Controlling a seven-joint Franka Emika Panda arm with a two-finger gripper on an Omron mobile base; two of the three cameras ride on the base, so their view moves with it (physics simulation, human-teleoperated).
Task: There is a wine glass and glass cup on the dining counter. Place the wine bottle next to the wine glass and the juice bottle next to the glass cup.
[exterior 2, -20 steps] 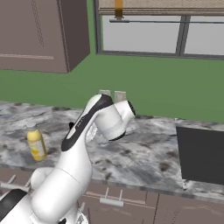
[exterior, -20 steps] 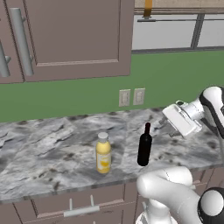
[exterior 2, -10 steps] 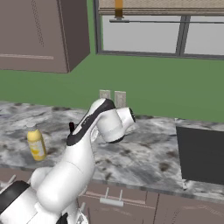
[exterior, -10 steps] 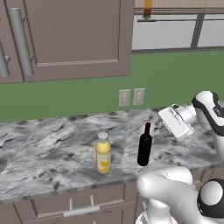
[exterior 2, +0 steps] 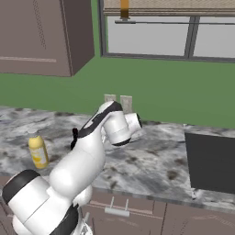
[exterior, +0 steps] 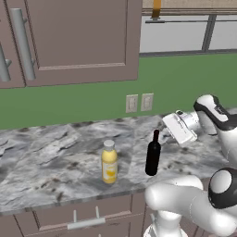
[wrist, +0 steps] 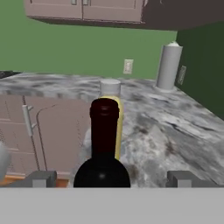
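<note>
Marbled worktop (exterior: 55, 162) under the brown cabinets: I've got the wine bottle (exterior: 153, 153) standing upright just left of my gripper (exterior: 173, 131), jaws wide and empty, neck centered between them, juice bottle (exterior: 109, 162) further left.

Standing on the bench (exterior: 55, 162), 2 bottles: wine bottle (exterior: 153, 154) at 3 o'clock of the juice bottle (exterior: 109, 162), near, apart. At 3 o'clock of the wine bottle, level with its neck, the claw (exterior: 172, 134), close, not touching. On the wall behind the bench, at 12 o'clock of the wine bottle, 2 outlets (exterior: 139, 102) side by side. Above the bench at 10 o'clock, wall cabinets (exterior: 69, 41). From the hand, wine bottle (wrist: 103, 148) directly before the juice bottle (wrist: 111, 109), between the spread fingertips (wrist: 41, 178).
</note>
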